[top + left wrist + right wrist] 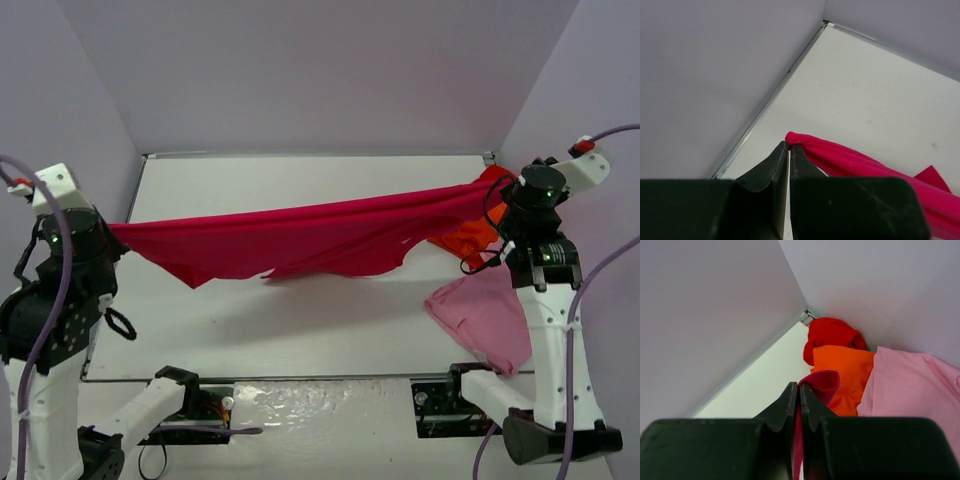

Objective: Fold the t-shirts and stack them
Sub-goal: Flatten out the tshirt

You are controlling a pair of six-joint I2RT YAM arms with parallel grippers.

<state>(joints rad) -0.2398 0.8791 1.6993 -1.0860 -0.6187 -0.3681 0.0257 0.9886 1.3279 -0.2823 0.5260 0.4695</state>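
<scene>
Left pincer (789, 151) and right pincer (799, 391), each clamped on a thin corner of the crimson t-shirt (300, 240) stretched above the tabletop (300, 330), could lose it if tension drags cloth free.

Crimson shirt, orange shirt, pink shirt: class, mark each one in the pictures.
crimson shirt (300, 240), top view, middle of the stretched cloth.
orange shirt (847, 372), right wrist view, its flat front.
pink shirt (485, 315), top view, cloth centre.
</scene>
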